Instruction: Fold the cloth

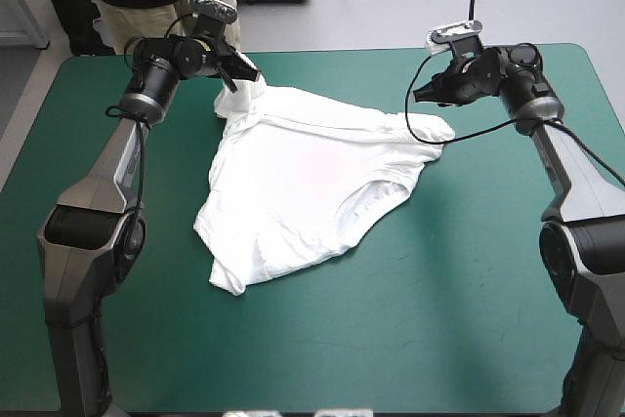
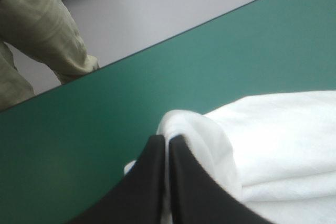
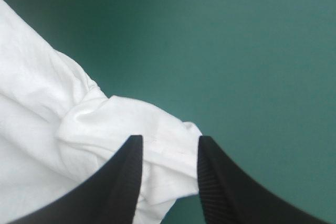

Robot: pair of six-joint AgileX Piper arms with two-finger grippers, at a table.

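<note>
White short-sleeved T-shirt (image 1: 293,192), loosely spread toward the far side of the teal-green surface (image 1: 439,329).
Soft, light and limp, it is likely to sag, so corners and hems are the best holds. The left gripper (image 2: 168,139) has its black fingers (image 2: 149,182) pinched on a bunched corner near the far-left edge. The right gripper (image 3: 168,142) has its fingers narrowly apart over a crumpled end, holding nothing.

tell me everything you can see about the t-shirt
The T-shirt is white, soft-looking fabric, lying mostly spread but wrinkled on the teal-green cover, toward its far edge. Its near part is rumpled, with edges folded over. The left gripper is shut on its far-left corner, holding that bit raised off the cover. Its far-right corner lies bunched below the open fingers of the right gripper, not pinched.
</note>
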